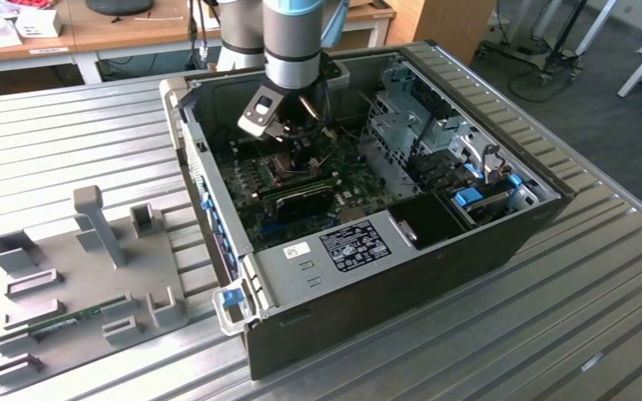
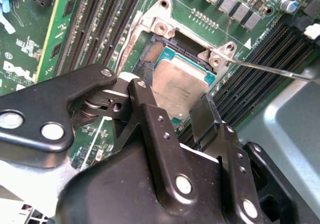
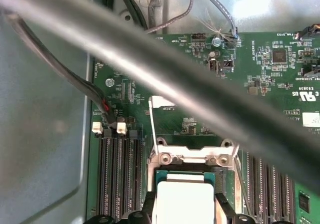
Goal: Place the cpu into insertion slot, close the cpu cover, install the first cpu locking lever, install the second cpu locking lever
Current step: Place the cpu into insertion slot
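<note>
The cpu (image 2: 182,81), a flat square chip with a dull silvery top, sits slightly tilted over the insertion slot (image 2: 159,52), whose dark centre and silver rim show beyond it. My gripper (image 2: 172,96) is shut on the cpu, one black finger (image 2: 145,101) against each of two opposite edges. In the first wrist view the cpu (image 3: 182,196) lies between the fingertips just below the slot's silver bracket (image 3: 195,156). A thin locking lever (image 2: 270,69) stands free beside the slot. The cpu cover is out of view. In the exterior view the gripper (image 1: 290,140) reaches down into the open computer case (image 1: 410,276).
Long black memory slots (image 2: 100,28) flank the socket on both sides. A blurred cable (image 3: 150,68) crosses close in front of the first wrist camera. A drive cage (image 1: 433,142) fills the case's right side. A grey fixture plate (image 1: 76,276) lies on the slatted table.
</note>
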`<state>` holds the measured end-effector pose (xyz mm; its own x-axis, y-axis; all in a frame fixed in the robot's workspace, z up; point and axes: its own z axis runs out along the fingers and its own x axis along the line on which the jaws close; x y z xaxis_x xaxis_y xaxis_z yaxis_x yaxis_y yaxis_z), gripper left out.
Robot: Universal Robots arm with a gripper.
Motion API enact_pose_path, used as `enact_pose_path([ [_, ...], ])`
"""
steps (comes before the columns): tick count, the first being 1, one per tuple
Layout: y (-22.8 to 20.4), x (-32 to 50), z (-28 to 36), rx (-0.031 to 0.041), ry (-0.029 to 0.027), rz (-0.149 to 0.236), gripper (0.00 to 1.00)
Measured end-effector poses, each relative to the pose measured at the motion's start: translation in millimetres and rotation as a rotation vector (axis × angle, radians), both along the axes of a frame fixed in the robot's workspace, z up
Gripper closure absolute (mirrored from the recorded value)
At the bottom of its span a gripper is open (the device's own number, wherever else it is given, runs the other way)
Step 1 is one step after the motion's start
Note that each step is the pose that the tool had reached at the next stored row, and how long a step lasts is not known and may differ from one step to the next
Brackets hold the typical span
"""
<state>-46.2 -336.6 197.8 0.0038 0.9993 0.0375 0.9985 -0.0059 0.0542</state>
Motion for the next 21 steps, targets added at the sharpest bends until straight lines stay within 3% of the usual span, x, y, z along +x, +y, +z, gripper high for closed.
enact_pose_path([
  [21,-5.4,0.4,-0.6,-0.0019,0.0025,0.001,0.46],
])
